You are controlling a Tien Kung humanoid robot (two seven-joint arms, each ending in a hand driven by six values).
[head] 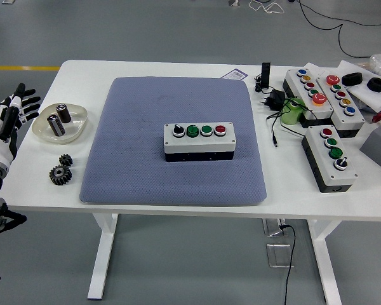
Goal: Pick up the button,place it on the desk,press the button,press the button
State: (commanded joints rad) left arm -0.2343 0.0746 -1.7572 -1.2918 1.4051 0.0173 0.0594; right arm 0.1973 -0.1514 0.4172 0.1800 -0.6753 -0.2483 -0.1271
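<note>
A white button box [199, 141] with a black switch, two green buttons and a red button sits in the middle of the blue-grey mat [174, 95]. My left hand [11, 113] is at the picture's left edge, off the table's left end, fingers spread and holding nothing. It is far from the box. My right hand is out of view.
A shallow dish [78, 127] holding two cylinders and two black gears [61, 170] lie left of the mat. Three more button boxes [330, 157], a plug with cables [273, 100] and other parts crowd the table's right end.
</note>
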